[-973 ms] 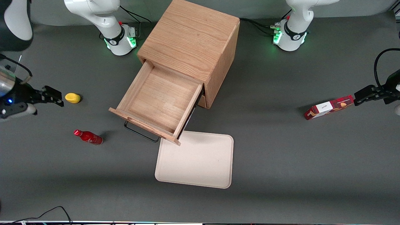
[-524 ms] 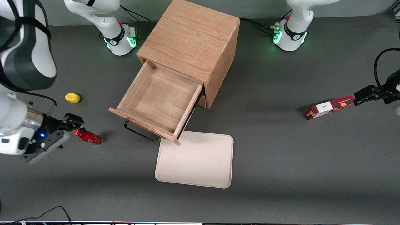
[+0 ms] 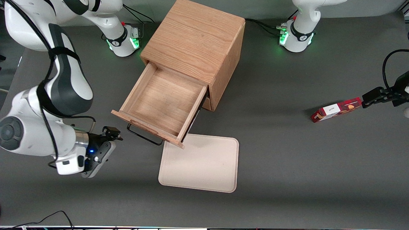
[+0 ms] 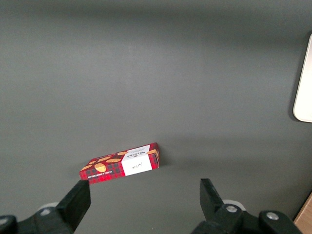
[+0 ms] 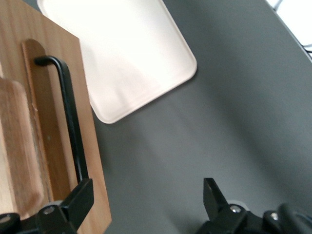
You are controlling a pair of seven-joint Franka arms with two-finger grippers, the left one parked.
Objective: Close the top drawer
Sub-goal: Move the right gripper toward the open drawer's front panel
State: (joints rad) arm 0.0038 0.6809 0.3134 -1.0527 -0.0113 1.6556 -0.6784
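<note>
- Plainly, the top drawer (image 3: 164,103) stood pulled well out of the wooden cabinet (image 3: 195,48), its bare wooden floor open to view and nothing lying in it.
- Its thin black wire handle (image 3: 143,135) ran along the drawer's front panel, on the side nearest the front camera.
- The gripper (image 3: 112,132) hovered just beside the working-arm end of that handle, near it but not touching, with the wrist and arm trailing toward the working arm's end of the table.
- In the right wrist view the gripper (image 5: 146,200) had its two black fingers (image 5: 78,202) spread wide apart and held nothing; one finger sat close to the drawer front, beside the lower end of the handle (image 5: 68,112).
- A cream tray (image 3: 199,163) lay flat on the grey table (image 3: 287,159), nearer the front camera than the drawer, with one corner of the drawer front overlapping the tray's edge as seen from above.
- The same tray (image 5: 122,53) showed in the right wrist view next to the drawer front (image 5: 51,126).
- A red patterned box (image 3: 335,110) lay toward the parked arm's end of the table, well apart from the cabinet; the left wrist view showed it (image 4: 122,163) lying flat.
</note>
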